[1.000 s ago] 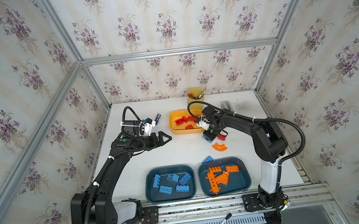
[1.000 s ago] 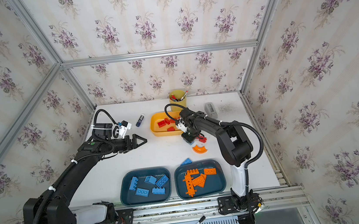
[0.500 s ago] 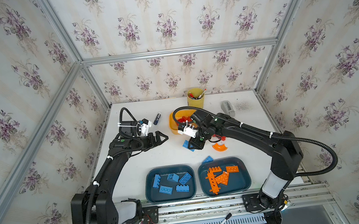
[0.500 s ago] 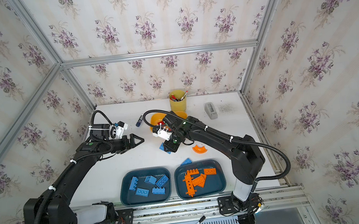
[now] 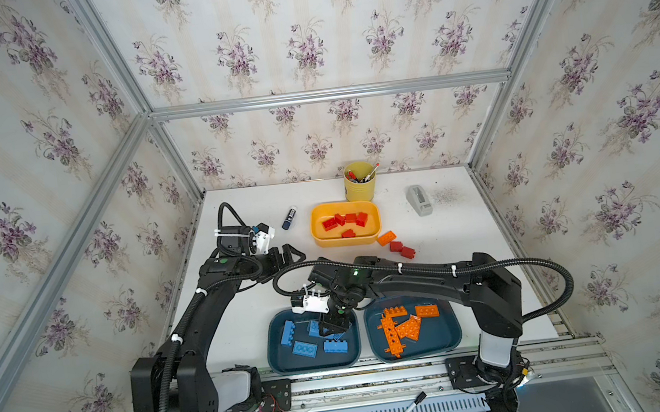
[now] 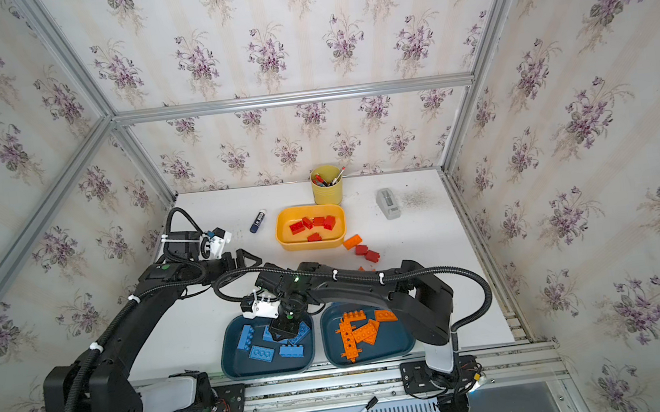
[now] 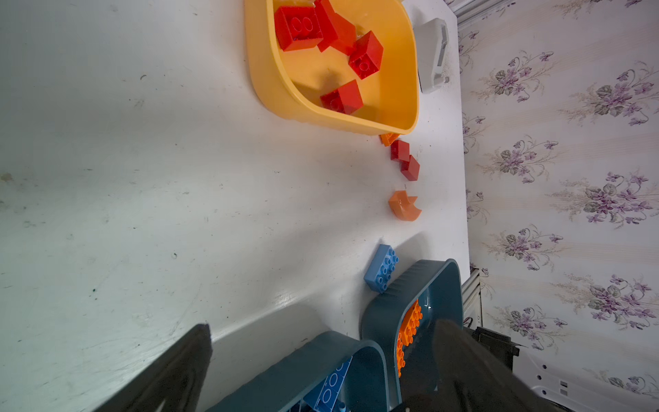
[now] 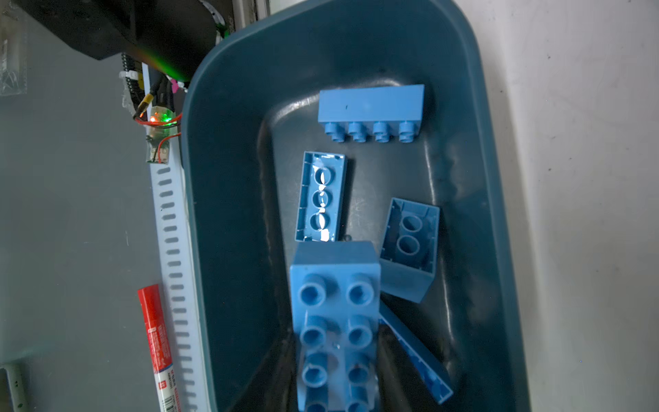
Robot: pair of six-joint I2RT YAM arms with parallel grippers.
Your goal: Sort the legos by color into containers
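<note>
Blue brick (image 8: 335,303) between jaws of right pincer (image 5: 335,327), grip unclear, carried across over teal tub (image 8: 221,232), left pincer (image 5: 293,254) wide apart.

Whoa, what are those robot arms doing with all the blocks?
They sort bricks by colour. The right gripper hangs over the teal tub of blue bricks with a blue brick between its jaws; I cannot tell if it grips it. The left gripper hovers open and empty. Red bricks lie in the yellow tub, and a few loose bricks wait on the table.
</note>
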